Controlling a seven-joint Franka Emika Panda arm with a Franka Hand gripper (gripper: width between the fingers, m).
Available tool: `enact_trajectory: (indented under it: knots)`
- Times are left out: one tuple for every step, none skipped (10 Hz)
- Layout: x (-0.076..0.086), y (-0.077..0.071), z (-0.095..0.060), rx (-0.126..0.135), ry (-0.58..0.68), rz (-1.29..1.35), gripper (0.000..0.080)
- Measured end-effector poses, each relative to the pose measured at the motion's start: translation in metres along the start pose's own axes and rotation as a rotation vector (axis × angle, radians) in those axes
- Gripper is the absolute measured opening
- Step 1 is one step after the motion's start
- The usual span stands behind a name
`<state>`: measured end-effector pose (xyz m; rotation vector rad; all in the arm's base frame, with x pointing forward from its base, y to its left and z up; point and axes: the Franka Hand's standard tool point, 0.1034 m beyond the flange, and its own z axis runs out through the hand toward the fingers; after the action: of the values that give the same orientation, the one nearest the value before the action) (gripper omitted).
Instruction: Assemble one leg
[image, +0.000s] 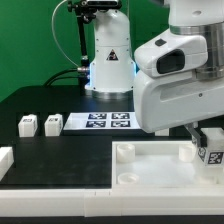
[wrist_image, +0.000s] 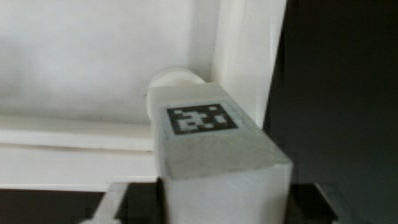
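Note:
My gripper (image: 207, 140) is shut on a white leg (image: 212, 154) with a marker tag on its face. It holds the leg over the near right corner of the large white square tray-like piece (image: 150, 170). In the wrist view the leg (wrist_image: 214, 140) stands out between the fingers of my gripper (wrist_image: 222, 198), with a round corner socket beyond it by the raised rim of the tray-like piece (wrist_image: 235, 40). I cannot tell if the leg's tip touches the socket. Two more legs (image: 28, 124) (image: 52, 123) stand on the black table at the exterior view's left.
The marker board (image: 100, 122) lies beside the two loose legs, in front of the robot base (image: 110, 60). Another white part (image: 5, 158) shows at the exterior view's left edge. Black table (wrist_image: 338, 90) lies beyond the tray-like piece's rim.

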<state>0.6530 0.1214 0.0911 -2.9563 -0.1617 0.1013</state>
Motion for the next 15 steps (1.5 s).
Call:
enact_trajectory:
  knots:
    - [0.000, 0.001, 0.000, -0.006, 0.054, 0.018, 0.0308]
    - [-0.003, 0.005, 0.000, 0.005, 0.128, 0.121, 0.0308]
    - [-0.006, 0.009, -0.001, 0.035, 0.191, 0.253, 0.0306]
    - [-0.007, 0.014, -0.001, 0.064, 0.227, 0.401, 0.0306]
    - [-0.008, 0.017, -0.001, 0.100, 0.234, 0.553, 0.0306]
    - [-0.008, 0.019, -0.001, 0.128, 0.224, 0.679, 0.0307]
    - [-0.009, 0.020, 0.000, 0.150, 0.211, 0.843, 0.0307]
    - [-0.009, 0.020, -0.001, 0.159, 0.204, 0.950, 0.0307]
    - [-0.011, 0.019, -0.001, 0.166, 0.198, 1.080, 0.0307]
    - [-0.012, 0.019, -0.001, 0.171, 0.195, 1.178, 0.0307]
    - [-0.013, 0.018, 0.000, 0.177, 0.193, 1.275, 0.0307]
    - [-0.014, 0.017, -0.001, 0.175, 0.195, 1.298, 0.0307]
    - [-0.014, 0.018, -0.001, 0.169, 0.198, 1.258, 0.0307]
    - [-0.014, 0.017, 0.000, 0.165, 0.200, 1.220, 0.0391]
    - [-0.014, 0.016, 0.001, 0.148, 0.198, 1.151, 0.0566]
